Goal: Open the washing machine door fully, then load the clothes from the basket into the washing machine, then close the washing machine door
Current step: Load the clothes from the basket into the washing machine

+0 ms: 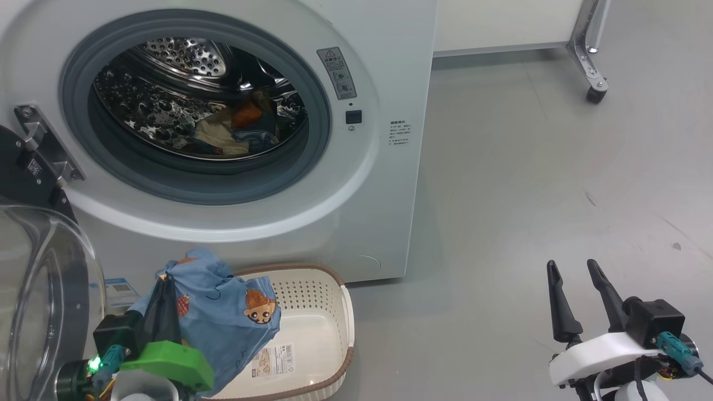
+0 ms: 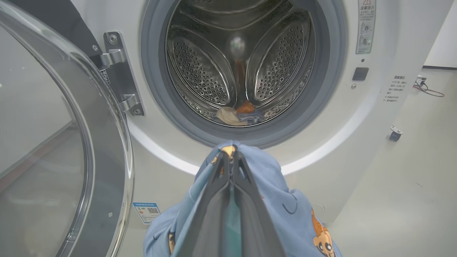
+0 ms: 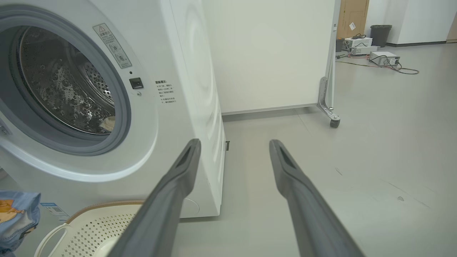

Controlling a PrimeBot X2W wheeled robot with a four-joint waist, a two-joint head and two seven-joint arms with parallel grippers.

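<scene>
Your left fingers [image 1: 160,312] are clamped shut on a light blue garment [image 1: 234,317], which hangs over the near left end of the basket [image 1: 340,312]. The basket sits on the floor [image 1: 501,223] just in front of the washing machine [image 1: 384,211]. The washing machine door [image 1: 39,301] stands open at the left, and a few clothes [image 1: 234,131] lie low in the drum [image 1: 167,67]. Your right fingers [image 1: 558,301] are spread wide, holding nothing, well to the right above the floor

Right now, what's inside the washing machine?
A small heap of clothes lies at the bottom of the steel drum: cream, orange and blue pieces. What lies beneath that heap is covered.
</scene>
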